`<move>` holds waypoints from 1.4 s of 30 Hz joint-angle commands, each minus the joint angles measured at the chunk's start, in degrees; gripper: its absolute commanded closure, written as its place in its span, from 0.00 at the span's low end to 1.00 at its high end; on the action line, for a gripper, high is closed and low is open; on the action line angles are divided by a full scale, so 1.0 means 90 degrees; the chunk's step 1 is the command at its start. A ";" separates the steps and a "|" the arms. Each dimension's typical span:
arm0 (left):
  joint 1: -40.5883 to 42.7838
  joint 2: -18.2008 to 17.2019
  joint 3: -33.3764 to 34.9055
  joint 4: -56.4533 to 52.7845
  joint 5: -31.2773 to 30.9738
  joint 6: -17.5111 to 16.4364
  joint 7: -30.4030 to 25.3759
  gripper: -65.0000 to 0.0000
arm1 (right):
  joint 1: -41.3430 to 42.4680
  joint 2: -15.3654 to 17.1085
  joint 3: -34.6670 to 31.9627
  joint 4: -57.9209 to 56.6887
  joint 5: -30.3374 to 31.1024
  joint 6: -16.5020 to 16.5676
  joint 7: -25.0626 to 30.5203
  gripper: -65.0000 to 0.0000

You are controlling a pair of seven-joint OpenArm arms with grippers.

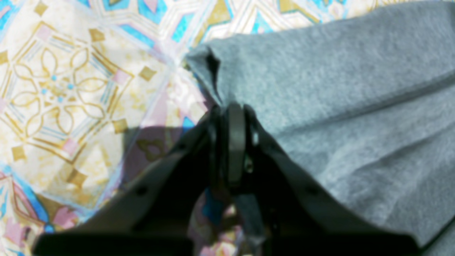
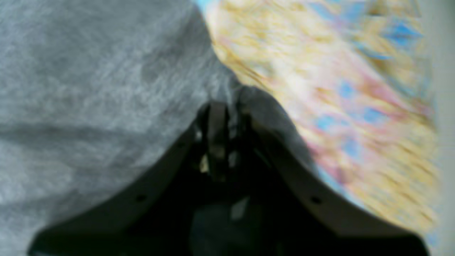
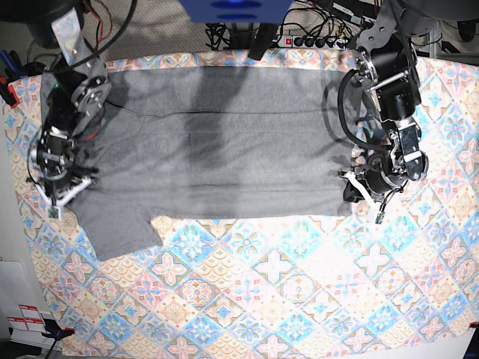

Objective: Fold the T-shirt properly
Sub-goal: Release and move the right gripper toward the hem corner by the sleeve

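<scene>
The grey T-shirt [image 3: 224,142] lies spread flat across the patterned tablecloth [image 3: 284,284], with one short sleeve [image 3: 120,224] pointing toward the front left. At the shirt's right edge my left gripper [image 3: 352,187] is shut, and the left wrist view shows its jaws pinching a corner of the T-shirt [image 1: 320,89] at the left gripper [image 1: 233,106]. On the shirt's left edge above the sleeve, my right gripper [image 3: 73,188] has closed. In the blurred right wrist view, grey T-shirt fabric [image 2: 89,89] is bunched between the jaws of the right gripper [image 2: 227,103].
The tablecloth [image 1: 71,89] covers the whole table around the shirt. A power strip [image 3: 314,41] and cables lie behind the far edge. A blue block [image 3: 236,9] stands at the back centre. The floor shows past the table's left edge [image 3: 9,224].
</scene>
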 commanded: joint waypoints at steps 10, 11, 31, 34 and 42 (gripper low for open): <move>0.0400 0.0220 0.0041 0.1971 0.0097 0.0018 0.0367 0.95 | -0.0917 -0.0660 0.0013 0.2395 0.0027 -0.0096 -0.0236 0.94; 0.0459 0.0229 0.0041 0.2176 0.0087 0.0018 0.0474 0.95 | -0.0985 -0.0689 0.0013 0.2492 0.0027 -0.0096 -0.0265 0.94; 0.0879 0.0337 0.0041 0.2635 0.0146 0.0018 0.0513 0.95 | -0.1532 -0.1197 -0.0045 0.3684 -0.0003 -0.0027 -0.0783 0.74; 0.0869 0.0327 0.0041 0.2635 0.0156 0.0018 0.0513 0.95 | -0.1474 -0.1158 -0.0309 0.3684 -0.0003 0.0657 -0.0949 0.57; 0.0849 0.0356 0.0041 0.2626 0.0156 0.0018 0.0543 0.95 | -0.0712 -0.1207 -0.0807 0.3704 -0.0003 0.0989 -0.1027 0.49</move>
